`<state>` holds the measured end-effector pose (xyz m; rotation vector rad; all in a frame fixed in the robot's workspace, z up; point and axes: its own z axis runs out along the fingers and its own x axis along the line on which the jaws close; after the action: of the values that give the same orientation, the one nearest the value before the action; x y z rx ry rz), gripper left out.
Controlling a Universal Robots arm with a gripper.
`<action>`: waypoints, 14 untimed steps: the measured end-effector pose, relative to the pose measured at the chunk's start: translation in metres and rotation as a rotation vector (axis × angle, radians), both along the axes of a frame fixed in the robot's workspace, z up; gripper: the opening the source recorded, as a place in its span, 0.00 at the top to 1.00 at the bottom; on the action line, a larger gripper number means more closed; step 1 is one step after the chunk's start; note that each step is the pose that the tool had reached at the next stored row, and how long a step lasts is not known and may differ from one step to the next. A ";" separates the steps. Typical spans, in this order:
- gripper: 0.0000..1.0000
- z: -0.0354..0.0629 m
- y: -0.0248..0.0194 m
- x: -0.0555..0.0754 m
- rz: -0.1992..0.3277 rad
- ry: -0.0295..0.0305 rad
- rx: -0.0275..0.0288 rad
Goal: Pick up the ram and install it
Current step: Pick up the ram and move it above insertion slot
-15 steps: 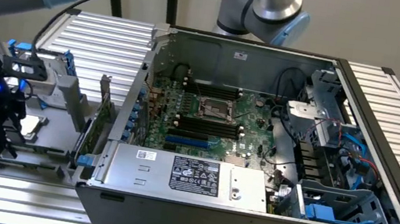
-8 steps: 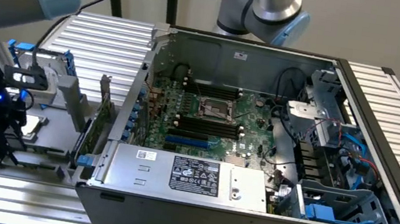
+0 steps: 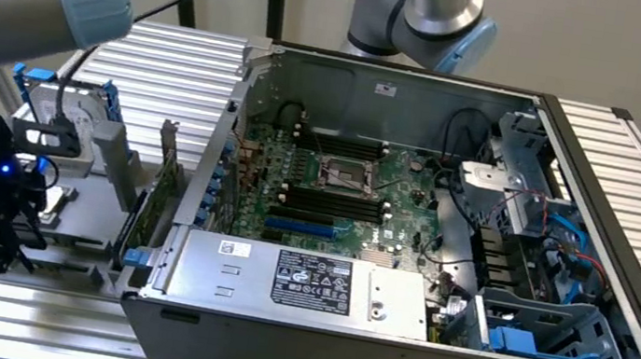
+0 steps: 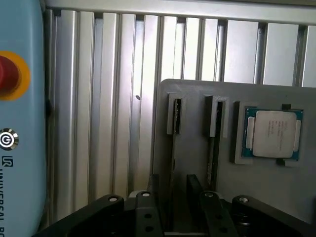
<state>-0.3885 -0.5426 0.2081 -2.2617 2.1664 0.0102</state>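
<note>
1. The gripper (image 4: 173,197) has its two black fingers (image 4: 154,185) part open, and they pinch nothing.
2. Beneath it a grey tray (image 4: 192,143) lies on the ribbed aluminium table (image 4: 113,98).
3. The ram (image 4: 173,153), as best I can tell, is the thin strip standing on edge in one narrow slot of the tray. It lines up with the gap between the fingers, just ahead of their tips.
4. A second slot (image 4: 214,153) lies between the ram and a processor (image 4: 273,134).
5. In the exterior view the gripper hangs at lower left, well apart from the open computer case (image 3: 434,92) at centre and right.
</note>
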 end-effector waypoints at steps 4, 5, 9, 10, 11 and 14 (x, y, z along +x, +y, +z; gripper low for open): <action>0.64 -0.0072 0.0000 0.000 0.000 -0.0002 0.0001; 0.64 -0.0085 0.0000 0.000 0.000 -0.0001 0.0001; 0.64 -0.0127 -0.0001 0.000 0.000 -0.0001 0.0001; 0.64 -0.0132 -0.0002 0.000 0.000 0.0000 0.0000; 0.64 -0.0132 -0.0002 0.000 0.000 0.0001 0.0000; 0.64 -0.0134 -0.0001 0.000 0.000 -0.0001 0.0010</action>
<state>-0.3885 -0.5427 0.1947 -2.2608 2.1663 0.0112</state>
